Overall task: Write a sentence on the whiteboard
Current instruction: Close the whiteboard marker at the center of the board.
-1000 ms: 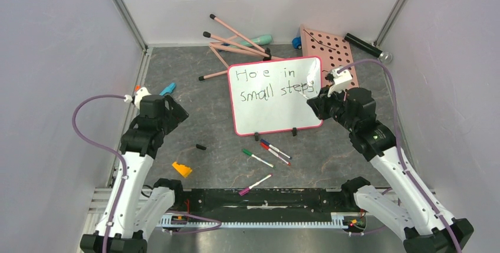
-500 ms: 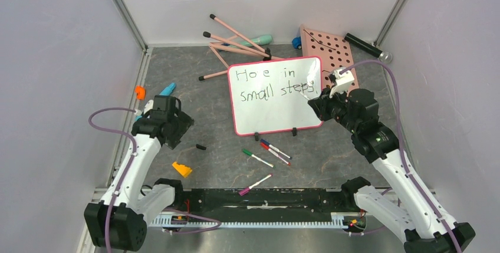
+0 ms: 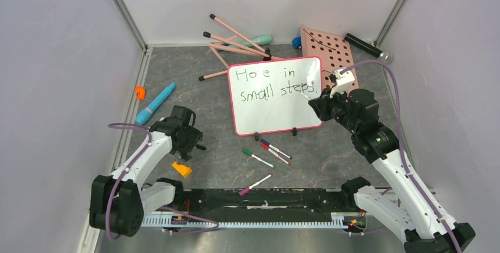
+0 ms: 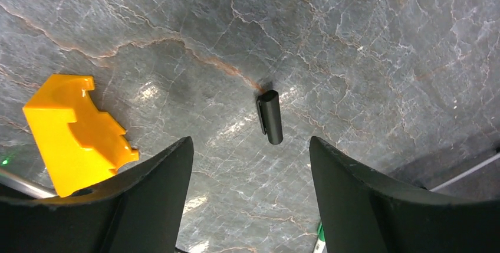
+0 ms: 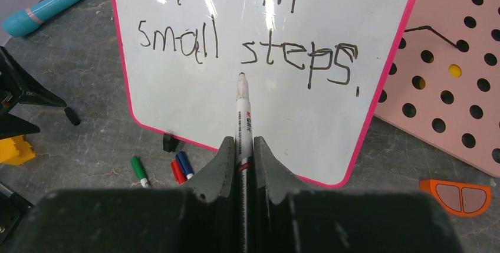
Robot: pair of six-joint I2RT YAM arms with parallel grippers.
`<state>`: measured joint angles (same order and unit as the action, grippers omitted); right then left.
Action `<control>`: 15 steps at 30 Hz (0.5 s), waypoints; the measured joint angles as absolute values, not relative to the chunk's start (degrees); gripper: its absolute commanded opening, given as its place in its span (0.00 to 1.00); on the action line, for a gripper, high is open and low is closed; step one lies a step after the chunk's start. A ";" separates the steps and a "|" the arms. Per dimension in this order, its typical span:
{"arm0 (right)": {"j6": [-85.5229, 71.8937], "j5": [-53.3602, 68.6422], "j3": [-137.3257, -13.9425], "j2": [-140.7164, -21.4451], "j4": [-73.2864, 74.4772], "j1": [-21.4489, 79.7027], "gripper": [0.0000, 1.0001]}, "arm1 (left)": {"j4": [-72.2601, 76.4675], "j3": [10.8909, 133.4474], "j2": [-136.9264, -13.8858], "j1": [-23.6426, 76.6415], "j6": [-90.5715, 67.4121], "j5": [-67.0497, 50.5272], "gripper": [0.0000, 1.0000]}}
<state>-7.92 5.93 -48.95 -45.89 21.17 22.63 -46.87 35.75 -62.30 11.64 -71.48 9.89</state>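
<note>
Black ink on glossy white tells me most of what I need: the sentence [image 3: 272, 94] reads "Hope in small steps" in two lines, with a small mark after the last word. It sits in the upper half of the whiteboard [image 3: 274, 117], which stands propped up on the grey table [image 4: 354, 40] just right of centre in the overhead view. The board's upper right corner hides part of the pink pegboard [image 3: 333, 52].

My right gripper [image 5: 242, 147] is clamped on an uncapped marker [image 5: 243, 111] at the board's right edge. In the wrist view the tip points just below the first "s" of "steps". I cannot tell whether it touches the surface.

My left gripper [image 4: 250, 144] hangs low over the table at lower left of the overhead view, jaws spread wide and holding nothing. A small black cap [image 4: 270, 117] lies between them on the stone-patterned top, and a yellow block [image 4: 73, 132] lies off to the left.

I judge the writing finished and the tidy-up in hand. The next move would be to lower the left jaws around the cap and close squarely across its barrel. It is small and smooth, so it could roll or slip out.
</note>
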 measured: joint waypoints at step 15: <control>-8.21 6.00 -48.88 -45.82 22.11 22.63 0.00 | -40.18 34.57 -71.42 12.14 -78.15 9.91 0.31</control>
<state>-8.21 6.00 -48.88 -45.82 22.11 22.63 -40.18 34.57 -71.42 12.14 -78.15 9.91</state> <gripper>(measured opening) 0.113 0.537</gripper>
